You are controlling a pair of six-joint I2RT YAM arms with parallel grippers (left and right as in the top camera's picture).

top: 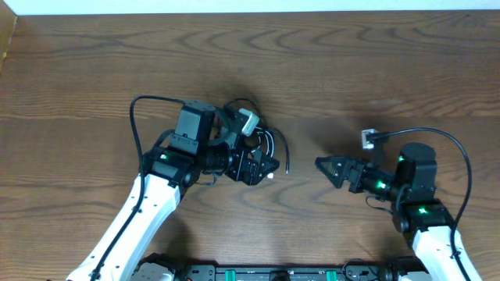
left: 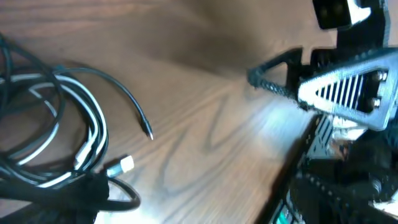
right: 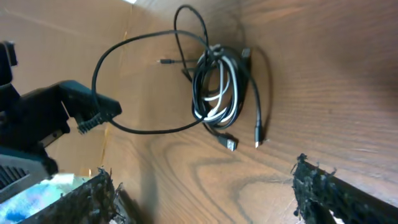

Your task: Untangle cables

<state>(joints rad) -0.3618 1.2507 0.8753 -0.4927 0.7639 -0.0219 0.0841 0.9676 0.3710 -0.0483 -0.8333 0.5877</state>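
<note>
The cables (right: 217, 93) lie in one tangled coil of black and white cords on the wooden table (top: 351, 62). One black cord loops wide to the left (right: 109, 74). A metal plug (right: 230, 144) and a thin black plug tip (left: 147, 131) stick out of the coil. My left gripper (top: 264, 165) hangs over the coil's near side, open, nothing between its jaws. One dark finger (left: 65, 193) sits beside a black loop. My right gripper (top: 324, 165) stands open just right of the coil with bare wood between its fingertips (right: 208, 193).
A black lead runs from the right arm's silver wrist camera. The left arm's own lead arcs at the left (top: 134, 117). The arms' base rail (top: 281, 273) lines the near table edge.
</note>
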